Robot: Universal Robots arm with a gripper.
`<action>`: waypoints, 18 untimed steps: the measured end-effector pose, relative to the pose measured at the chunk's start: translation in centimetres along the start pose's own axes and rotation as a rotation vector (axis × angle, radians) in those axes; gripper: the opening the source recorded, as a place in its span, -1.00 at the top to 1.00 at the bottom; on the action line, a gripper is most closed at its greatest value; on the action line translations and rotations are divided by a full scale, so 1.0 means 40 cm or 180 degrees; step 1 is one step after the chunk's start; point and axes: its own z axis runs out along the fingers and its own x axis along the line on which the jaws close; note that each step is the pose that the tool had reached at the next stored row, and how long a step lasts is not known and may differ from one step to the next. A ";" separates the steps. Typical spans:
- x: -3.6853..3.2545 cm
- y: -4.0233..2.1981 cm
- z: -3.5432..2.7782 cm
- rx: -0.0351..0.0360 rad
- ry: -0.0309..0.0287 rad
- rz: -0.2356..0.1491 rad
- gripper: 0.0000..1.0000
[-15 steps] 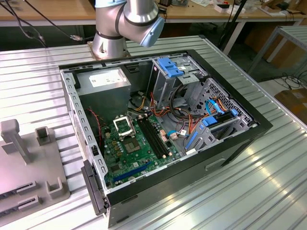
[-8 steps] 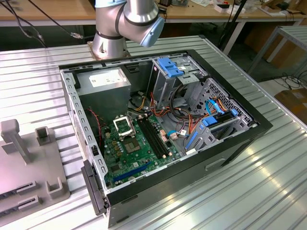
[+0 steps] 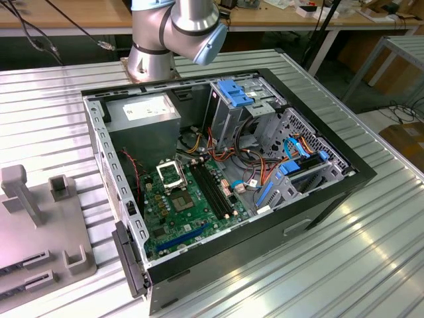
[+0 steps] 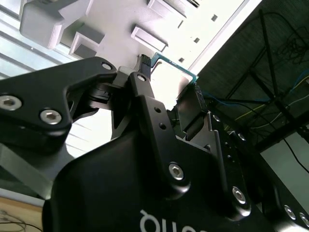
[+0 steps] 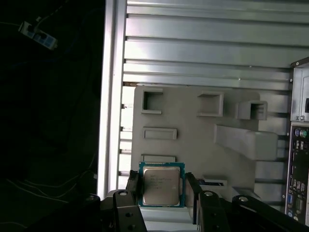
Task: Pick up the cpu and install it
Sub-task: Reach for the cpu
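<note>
The cpu (image 5: 161, 186) is held tight between the fingers of the gripper (image 5: 162, 180), over the grey tray (image 5: 193, 140). The picking up is done. The socket (image 3: 171, 174) looks empty, so the putting in is left.

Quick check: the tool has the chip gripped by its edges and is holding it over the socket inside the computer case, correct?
No. The tool does grip the chip by its edges, but it holds it over the grey parts tray on the slatted table, outside the computer case, not over the socket. The first wrist view shows this.
</note>
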 end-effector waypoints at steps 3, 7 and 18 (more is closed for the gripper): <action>0.000 0.000 -0.009 0.0000 0.0000 0.0000 0.06; 0.001 0.000 -0.020 0.0000 0.0000 0.0000 0.06; 0.001 0.001 -0.046 0.0003 0.0000 0.0000 0.06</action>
